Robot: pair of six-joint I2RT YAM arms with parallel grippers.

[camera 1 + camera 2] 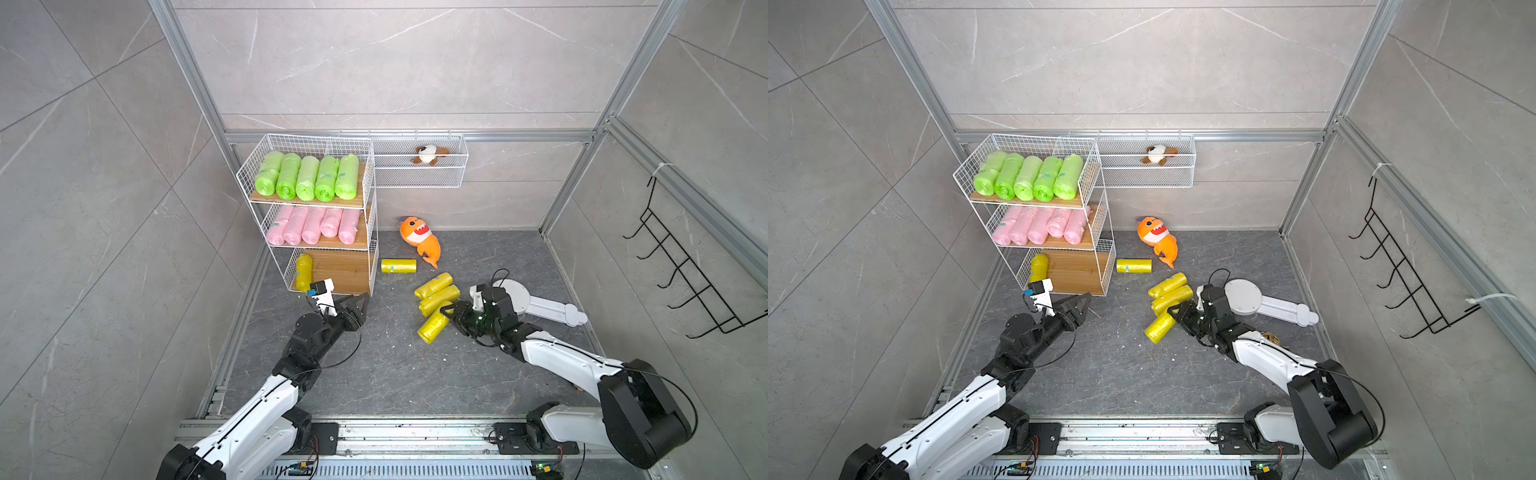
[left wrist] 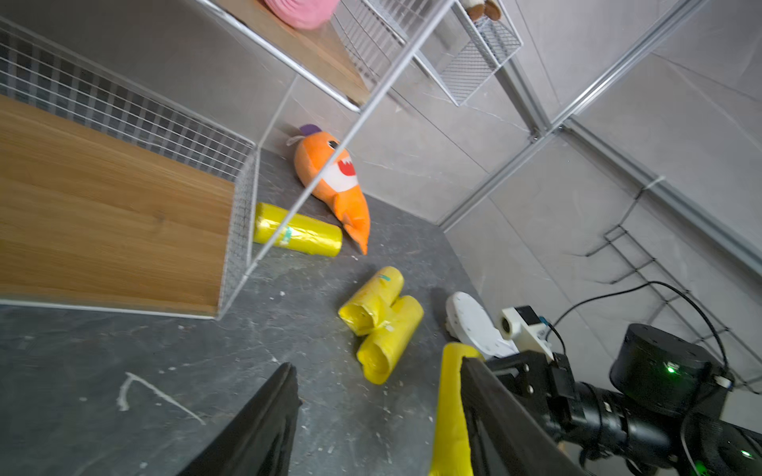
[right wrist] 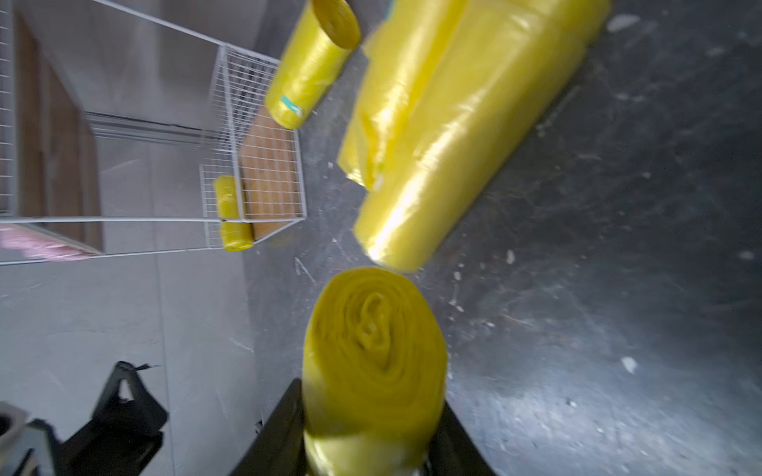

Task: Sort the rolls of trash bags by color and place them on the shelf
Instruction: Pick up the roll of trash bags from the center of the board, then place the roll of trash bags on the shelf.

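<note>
The shelf (image 1: pixel 308 203) stands at the back left. Several green rolls (image 1: pixel 306 178) fill its top tier and several pink ones (image 1: pixel 312 225) the middle tier. One yellow roll (image 1: pixel 303 272) lies on the bottom board. Another yellow roll (image 1: pixel 398 266) lies on the floor beside the shelf, and two more (image 1: pixel 436 291) lie together further right. My right gripper (image 1: pixel 451 316) (image 3: pixel 373 395) is shut on a further yellow roll (image 1: pixel 432 327) (image 3: pixel 373 342), held at one end. In front of the bottom tier, my left gripper (image 1: pixel 358 302) (image 2: pixel 377 371) is open and holds nothing.
An orange plush shark (image 1: pixel 419 241) lies against the back wall. A white wire basket (image 1: pixel 419 176) on the wall holds a small plush toy (image 1: pixel 430 154). A flat white part (image 1: pixel 536 305) lies behind my right gripper. A black hook rack (image 1: pixel 685 274) hangs on the right wall.
</note>
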